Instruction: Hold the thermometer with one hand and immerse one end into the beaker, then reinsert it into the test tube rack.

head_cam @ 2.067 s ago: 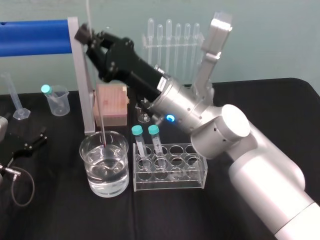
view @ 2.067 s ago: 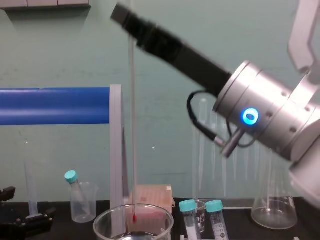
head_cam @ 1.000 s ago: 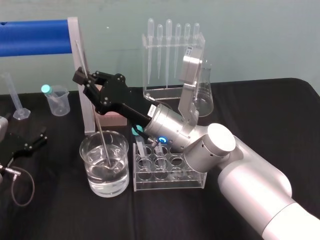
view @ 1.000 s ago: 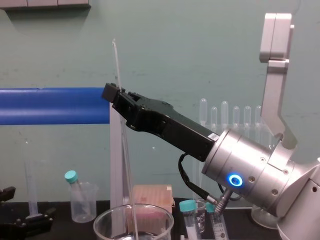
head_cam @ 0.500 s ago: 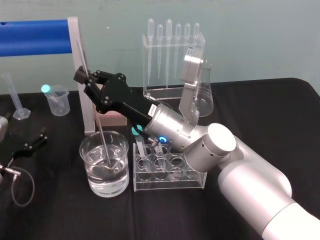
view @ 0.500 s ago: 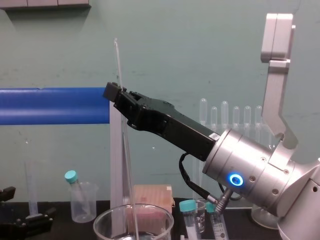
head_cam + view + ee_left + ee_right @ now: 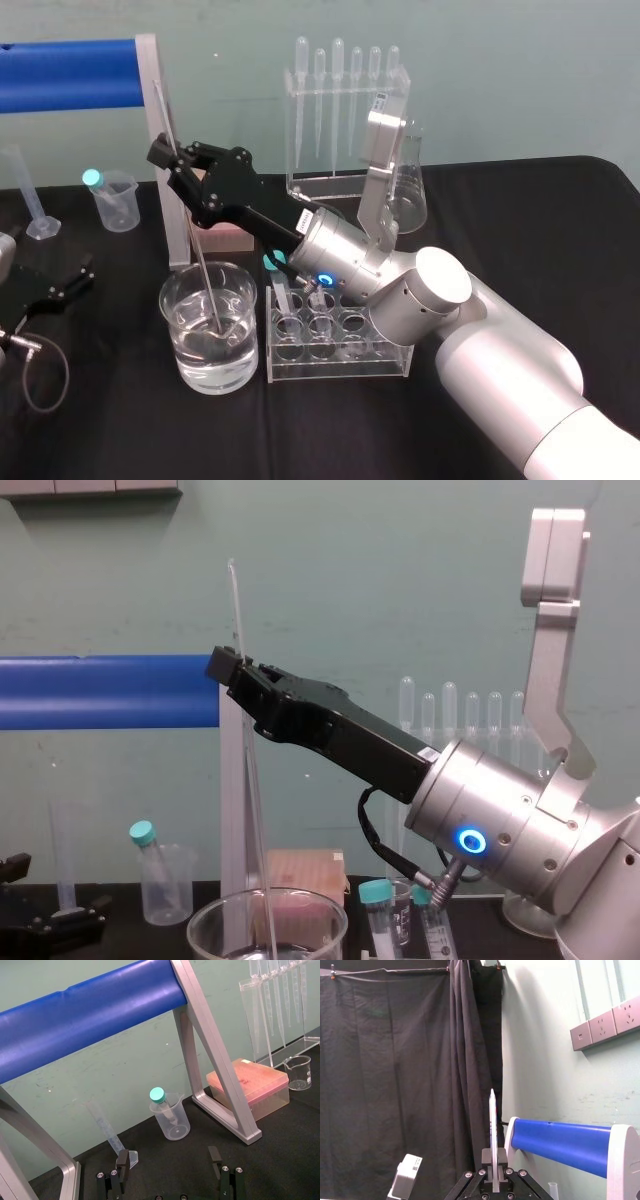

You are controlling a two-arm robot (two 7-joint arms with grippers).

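Plainly, the main risk is the glass itself. The right pincer (image 7: 170,158) is pressed together on the thermometer (image 7: 196,245) well up its length, so a long thin span hangs free below the grip. That lower end sits in the water of the beaker (image 7: 240,360), which stands on the black table (image 7: 520,220). I cannot tell whether the tip touches the glass bottom. Any further push down, or a sideways swing before the rod is lifted clear, could lever it against the rim and snap it. It could also drag the beaker over. The smooth rod might slip between the black fingers too.

The test tube rack (image 7: 340,368) stands just beside the beaker on the robot's right, with 2 teal-capped tubes (image 7: 270,262) in its far-left holes. A tilted approach could catch those caps or miss a hole.

The thermometer's long axis is steep but not upright. Its lower end points down into the beaker, and its upper end leans toward the robot's left, rising past the blue bar (image 7: 65,73). It would likely need straightening before it goes into the rack.

The left pincer (image 7: 58,285) lies parked on the table at the far left, its fingers spread.
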